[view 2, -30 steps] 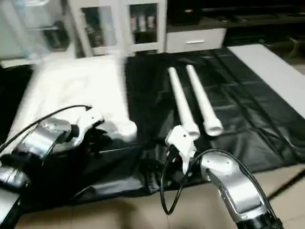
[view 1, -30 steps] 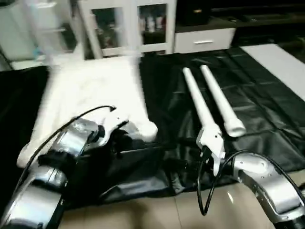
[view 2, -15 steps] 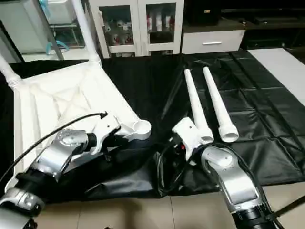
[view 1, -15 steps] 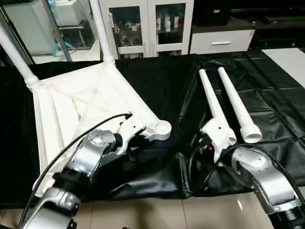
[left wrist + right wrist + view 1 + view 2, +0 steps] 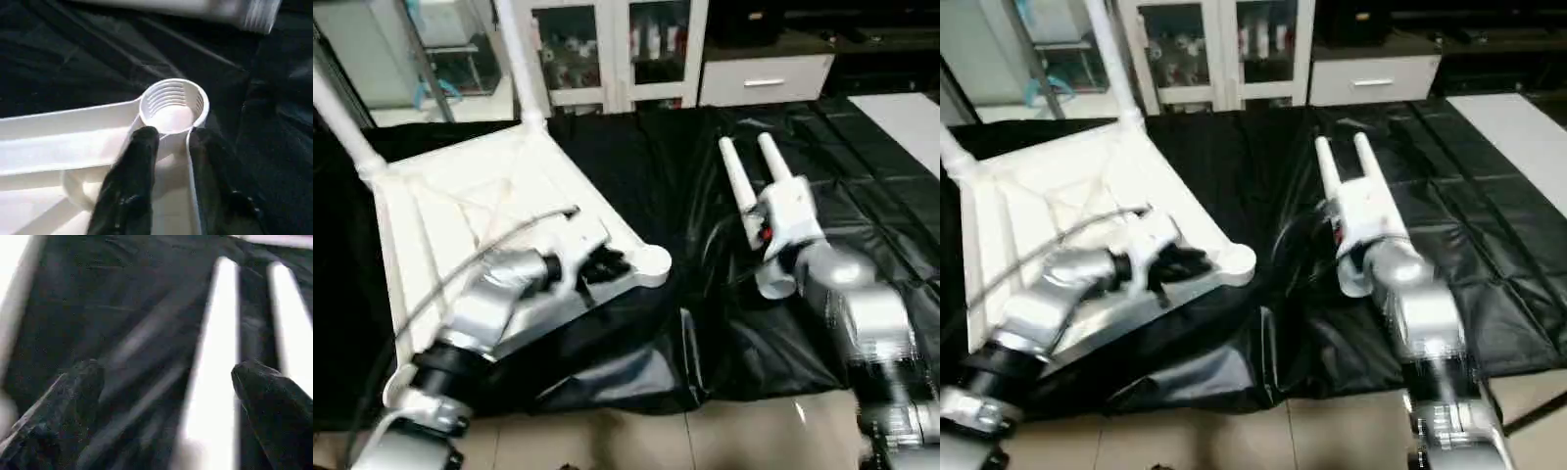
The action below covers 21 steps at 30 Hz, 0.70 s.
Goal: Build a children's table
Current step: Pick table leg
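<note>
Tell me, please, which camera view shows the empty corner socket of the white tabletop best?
The left wrist view: the corner socket sits close and central, open end toward the camera, with the ridges inside it visible, just beyond the left gripper's fingertips. The two eye views show it small, as a round ring at the tabletop corner, its inside unreadable.

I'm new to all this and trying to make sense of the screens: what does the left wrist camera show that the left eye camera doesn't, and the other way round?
The left wrist view alone shows the ridges inside the empty corner socket, with the left gripper set astride the tabletop's rim just behind it.

The left eye view alone shows the whole upturned tabletop, two legs already standing in its far corners, two loose legs on the black cover, the right gripper above them, and white cabinets behind.

Both show that socket, the left gripper and the black cover.
</note>
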Available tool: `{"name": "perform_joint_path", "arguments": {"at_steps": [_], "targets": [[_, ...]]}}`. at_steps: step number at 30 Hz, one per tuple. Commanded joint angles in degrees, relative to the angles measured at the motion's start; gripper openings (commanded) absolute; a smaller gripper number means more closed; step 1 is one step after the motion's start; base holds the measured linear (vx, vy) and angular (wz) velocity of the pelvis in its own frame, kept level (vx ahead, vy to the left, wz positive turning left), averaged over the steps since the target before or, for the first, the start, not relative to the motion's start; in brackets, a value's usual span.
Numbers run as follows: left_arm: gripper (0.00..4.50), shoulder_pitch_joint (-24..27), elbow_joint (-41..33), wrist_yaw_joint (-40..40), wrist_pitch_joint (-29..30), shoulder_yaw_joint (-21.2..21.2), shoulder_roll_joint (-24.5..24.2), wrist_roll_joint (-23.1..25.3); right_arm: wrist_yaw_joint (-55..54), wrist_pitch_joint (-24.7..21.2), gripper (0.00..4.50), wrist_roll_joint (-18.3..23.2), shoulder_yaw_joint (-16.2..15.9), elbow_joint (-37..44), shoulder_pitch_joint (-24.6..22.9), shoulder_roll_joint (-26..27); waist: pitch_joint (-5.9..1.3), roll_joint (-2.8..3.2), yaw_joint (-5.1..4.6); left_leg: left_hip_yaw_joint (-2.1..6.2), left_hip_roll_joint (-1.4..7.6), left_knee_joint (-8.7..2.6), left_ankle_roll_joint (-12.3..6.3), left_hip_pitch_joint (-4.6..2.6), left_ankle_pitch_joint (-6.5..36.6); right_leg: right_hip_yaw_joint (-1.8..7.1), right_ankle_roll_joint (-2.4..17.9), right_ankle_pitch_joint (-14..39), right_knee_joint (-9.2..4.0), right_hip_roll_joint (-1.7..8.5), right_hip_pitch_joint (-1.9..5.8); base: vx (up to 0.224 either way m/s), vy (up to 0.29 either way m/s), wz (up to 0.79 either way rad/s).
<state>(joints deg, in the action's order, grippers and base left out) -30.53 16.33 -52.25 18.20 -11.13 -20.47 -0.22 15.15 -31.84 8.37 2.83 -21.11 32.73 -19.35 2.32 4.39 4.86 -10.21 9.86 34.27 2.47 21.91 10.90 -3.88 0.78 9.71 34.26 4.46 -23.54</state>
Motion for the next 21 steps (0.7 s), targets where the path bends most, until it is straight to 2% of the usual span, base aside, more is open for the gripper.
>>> {"name": "perform_joint_path", "arguments": {"at_steps": [1,2,3,4,5,6,11,13,14,18,21], "targets": [[1.63,0.00,-2.27,-1.34,0.40,-0.11,-1.33,-0.19,-1.55,-1.32,4.50,-0.09,0.81,-4.41,3.04,0.25,-4.04,-1.19,-0.13,0.92,2.54,-3.44,-2.44,-1.02,5.11,2.47,12.29,8.01,-3.01,3.89,3.06,0.000,0.000,0.00],[1.63,0.31,-4.18,-2.30,-0.02,-0.38,-2.28,-0.59,-2.67,-2.46,4.50,-0.74,0.76,-9.02,6.22,0.15,-4.04,-1.56,-0.26,0.86,2.47,-3.45,-2.70,-0.85,4.63,2.46,12.34,7.57,-3.02,3.77,3.20,0.000,0.000,0.00],[1.74,0.37,-4.66,-2.52,-0.13,-0.43,-2.49,-0.68,-2.97,-2.80,4.50,-1.01,0.65,-10.16,6.99,0.08,-4.19,-1.40,-0.34,0.92,2.42,-3.33,-2.78,-0.79,3.71,2.41,12.99,6.75,-2.64,3.77,3.21,0.000,0.000,0.00],[1.89,0.49,-6.05,-3.30,0.04,-0.54,-2.93,-1.10,-4.27,-4.84,4.50,-2.55,-0.37,-13.39,9.07,-0.38,-4.08,-1.44,-0.23,0.75,2.44,-3.14,-2.80,-0.79,3.21,2.45,13.21,6.33,-2.55,3.68,3.03,0.000,0.000,0.00],[1.94,0.83,-9.19,-5.22,1.14,-0.94,-3.73,-2.36,-3.62,-4.78,4.50,-2.93,-0.76,-17.82,11.35,-0.55,-4.09,-1.52,-0.22,0.70,2.41,-3.17,-2.84,-0.79,2.99,2.45,13.46,6.22,-2.56,3.68,3.08,0.000,0.000,0.00],[2.00,1.00,-10.24,-5.81,1.54,-1.09,-3.96,-2.77,-2.75,-3.97,4.50,-2.45,-0.52,-18.69,11.68,-0.45,-4.06,-1.37,-0.02,0.63,2.54,-3.10,-2.70,-0.79,3.87,2.46,13.83,6.80,-2.53,3.90,3.02,0.000,0.000,0.00],[2.42,2.53,-16.39,-7.87,4.10,-2.19,-4.90,-4.43,1.48,-2.69,4.50,-0.22,0.92,-24.73,14.12,1.06,-3.78,-1.50,0.22,0.49,2.70,-3.07,-2.45,-0.74,5.70,2.48,13.70,7.82,-2.54,3.75,2.96,0.000,0.000,0.00],[2.55,3.12,-18.29,-8.56,4.94,-2.74,-5.52,-4.86,3.45,-3.58,4.50,0.40,0.97,-27.28,14.94,1.70,-3.76,-1.82,0.20,0.53,2.76,-3.13,-2.26,-0.68,6.27,2.46,13.64,8.80,-2.46,3.72,3.00,0.000,0.000,0.00],[2.55,3.19,-18.61,-8.80,5.14,-2.91,-5.70,-4.92,3.05,-4.25,4.50,0.16,0.78,-27.83,15.00,1.73,-3.64,-1.64,0.20,0.56,2.79,-3.18,-1.95,-0.78,7.55,2.45,13.58,10.51,-2.60,3.77,2.87,0.000,0.000,0.00],[2.94,3.80,-21.36,-10.47,6.79,-3.79,-7.01,-5.86,0.51,-5.16,4.50,-1.18,1.04,-32.98,16.87,1.78,-3.46,-1.66,0.03,0.64,2.75,-3.38,-0.27,-0.96,9.23,2.50,12.79,13.53,-2.86,3.76,2.67,0.000,0.000,0.00],[3.15,4.03,-22.96,-11.36,7.83,-4.00,-7.67,-6.71,-0.33,-4.74,4.15,-1.08,1.78,-34.23,17.27,1.70,-3.38,-1.42,0.02,0.68,2.69,-3.44,0.61,-1.02,10.27,2.51,12.58,13.82,-2.87,3.69,2.66,0.000,0.000,0.00]]}}
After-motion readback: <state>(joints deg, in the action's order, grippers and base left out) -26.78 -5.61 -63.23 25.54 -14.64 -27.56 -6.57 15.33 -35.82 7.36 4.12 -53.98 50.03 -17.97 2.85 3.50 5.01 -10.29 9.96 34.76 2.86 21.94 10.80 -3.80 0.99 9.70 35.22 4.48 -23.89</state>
